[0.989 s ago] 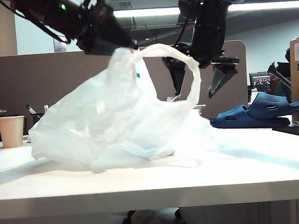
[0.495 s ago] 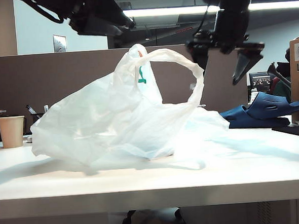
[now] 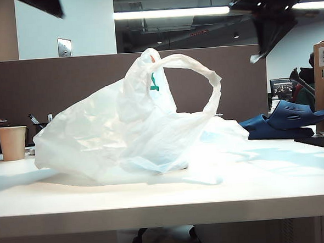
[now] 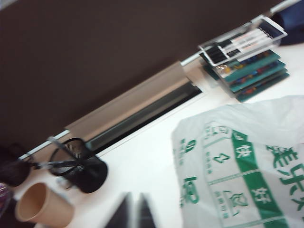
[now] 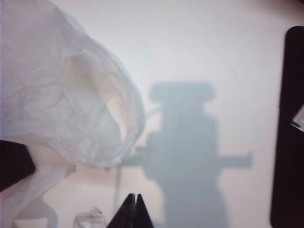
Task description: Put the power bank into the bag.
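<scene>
Exterior view: the bag (image 3: 135,134) sits slumped on the white table (image 3: 265,187), left of centre, one loop handle (image 3: 206,85) standing up in an arch. A green mark (image 3: 154,83) shows near its top. The right gripper (image 3: 267,35) hangs at the upper right of the frame, above and clear of the bag, blurred; its jaws cannot be read from here. Of the left arm only a dark corner (image 3: 47,3) shows at the upper left edge. A paper cup (image 3: 12,143) stands at the far left of the table. Dark blue sandals (image 3: 286,120) lie at the right, behind the bag. The power bank is not visible in this view.

Left wrist view: the left gripper (image 4: 133,213) appears at the bottom edge, fingers slightly apart, still closing, with nothing between them. The bag (image 4: 242,166) fills the lower right, green printing facing the camera. A black mesh pen holder (image 4: 78,164) and the paper cup (image 4: 42,209) are at the lower left. A tray of books (image 4: 247,57) is at the upper right, against the brown partition (image 4: 95,57).

Right wrist view: the right gripper (image 5: 133,211) shows at the bottom centre, tips meeting, closed and empty. The bag (image 5: 66,109) occupies the left half. A black slab (image 5: 287,128) runs along the right edge; whether it is the power bank cannot be told.
</scene>
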`<action>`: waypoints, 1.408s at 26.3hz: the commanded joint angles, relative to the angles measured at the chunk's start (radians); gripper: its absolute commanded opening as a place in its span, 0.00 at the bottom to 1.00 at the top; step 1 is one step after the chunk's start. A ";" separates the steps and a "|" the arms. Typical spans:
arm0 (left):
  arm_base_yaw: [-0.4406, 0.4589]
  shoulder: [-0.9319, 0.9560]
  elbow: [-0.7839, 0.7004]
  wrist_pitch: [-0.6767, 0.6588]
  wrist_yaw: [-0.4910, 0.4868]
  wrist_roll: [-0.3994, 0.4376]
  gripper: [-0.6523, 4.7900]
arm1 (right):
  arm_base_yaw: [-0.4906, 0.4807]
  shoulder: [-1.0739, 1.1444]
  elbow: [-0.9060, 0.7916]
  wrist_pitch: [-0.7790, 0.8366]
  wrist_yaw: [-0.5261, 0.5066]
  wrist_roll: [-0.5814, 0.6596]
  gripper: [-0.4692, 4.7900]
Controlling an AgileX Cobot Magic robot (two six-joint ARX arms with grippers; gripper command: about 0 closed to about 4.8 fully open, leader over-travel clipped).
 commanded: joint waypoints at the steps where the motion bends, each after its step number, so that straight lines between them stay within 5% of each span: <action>1: 0.039 -0.045 0.003 -0.036 -0.002 0.000 0.11 | -0.030 -0.035 0.001 -0.013 -0.005 -0.002 0.07; 16: 0.265 -0.262 0.002 -0.138 0.037 -0.172 0.11 | -0.192 -0.230 -0.006 -0.060 -0.064 0.006 0.07; 27: 0.292 -0.318 0.002 -0.196 0.114 -0.254 0.11 | -0.210 -0.386 -0.022 -0.062 -0.064 0.023 0.07; 37: 0.292 -0.351 0.000 -0.262 0.114 -0.254 0.11 | -0.210 -0.425 -0.246 0.003 -0.068 0.031 0.07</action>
